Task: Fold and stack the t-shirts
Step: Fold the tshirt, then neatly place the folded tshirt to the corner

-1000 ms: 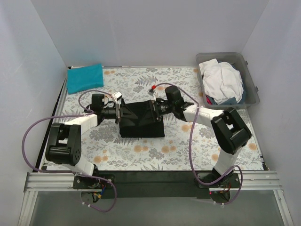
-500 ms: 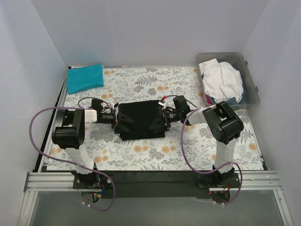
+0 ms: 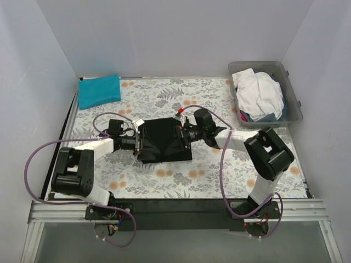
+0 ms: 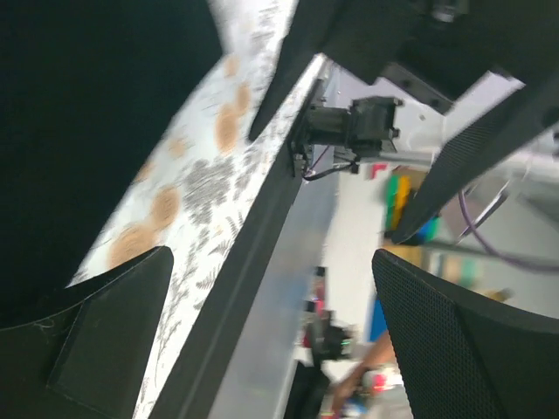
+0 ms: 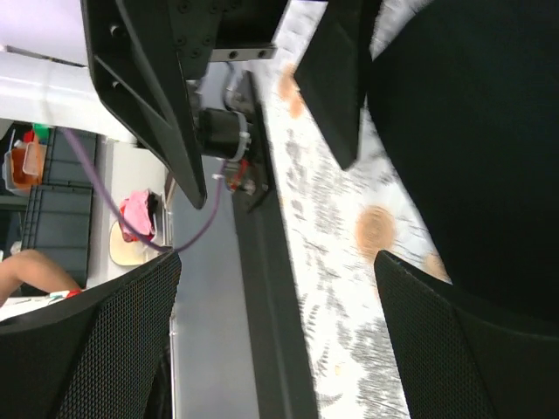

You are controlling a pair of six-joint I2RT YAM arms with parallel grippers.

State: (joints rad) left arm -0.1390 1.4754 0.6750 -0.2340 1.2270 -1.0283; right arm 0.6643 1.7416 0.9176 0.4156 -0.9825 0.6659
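The left gripper [image 3: 138, 143] and the right gripper [image 3: 181, 135] are edging back inward over the black shirt's [image 3: 162, 145] two side edges.

— How are the arms built?
— The left arm [image 3: 90, 147] and the right arm [image 3: 267, 153] are made alike: white links are joined by bulky black joints, and black bases are seen below.
— Are any cables seen?
— A purple cable [image 3: 26, 171] is looped loosely along each arm, from base to wrist.
— And the fingers?
— The fingers [image 4: 454, 349] are shown black, broad and flat, covered with a fine mesh texture.
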